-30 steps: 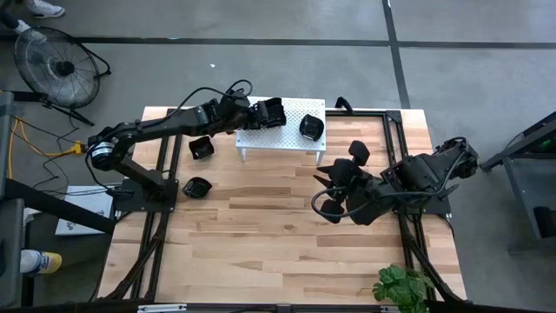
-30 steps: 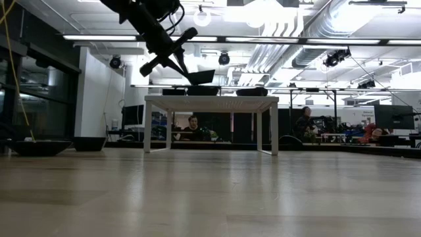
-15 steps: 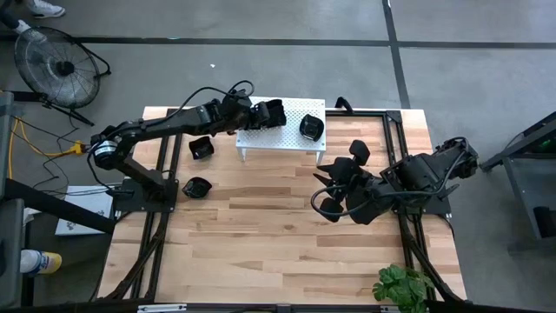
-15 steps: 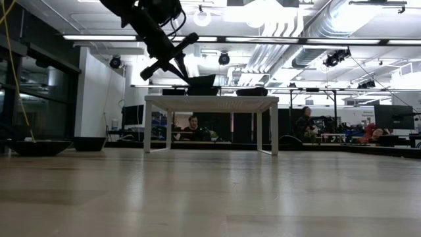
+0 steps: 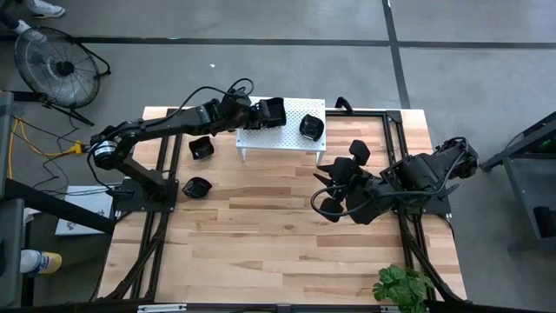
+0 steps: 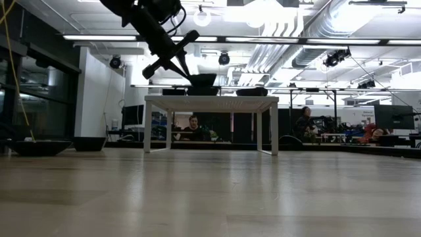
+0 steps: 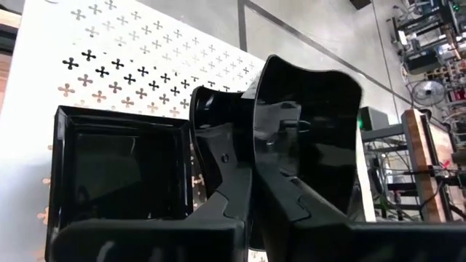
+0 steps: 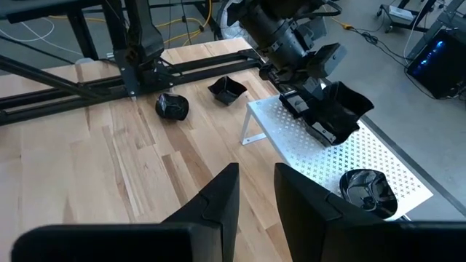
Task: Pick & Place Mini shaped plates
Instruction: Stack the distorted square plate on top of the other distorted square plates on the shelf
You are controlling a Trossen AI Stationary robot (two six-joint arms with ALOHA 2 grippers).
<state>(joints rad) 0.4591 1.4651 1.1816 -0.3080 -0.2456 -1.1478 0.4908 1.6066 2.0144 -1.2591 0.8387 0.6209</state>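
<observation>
Over the white perforated stand [image 5: 282,127] at the twelve o'clock edge of the worktop [image 5: 269,230], the left tool [image 5: 258,114] is clamped on the rim of a black wavy-rimmed plate [image 7: 309,138], holding it tilted just above the stand's top. Right beside it, a square black plate [image 7: 120,171] lies flat on the stand. In the right wrist view the held plate [image 8: 336,109] sits over the stand's nine o'clock end, and a rounder glossy plate [image 8: 368,191] rests on the stand toward its three o'clock end, well apart from the tool. Two more black plates lie on the wood off the stand's nine o'clock side: a squarish one [image 5: 201,147] near the stand's leg and a rounder one [image 5: 197,186] nearer the six o'clock edge. The right tool [image 5: 334,187] waits over the worktop at about three o'clock, fingers [image 8: 218,200] parted with nothing between them.
</observation>
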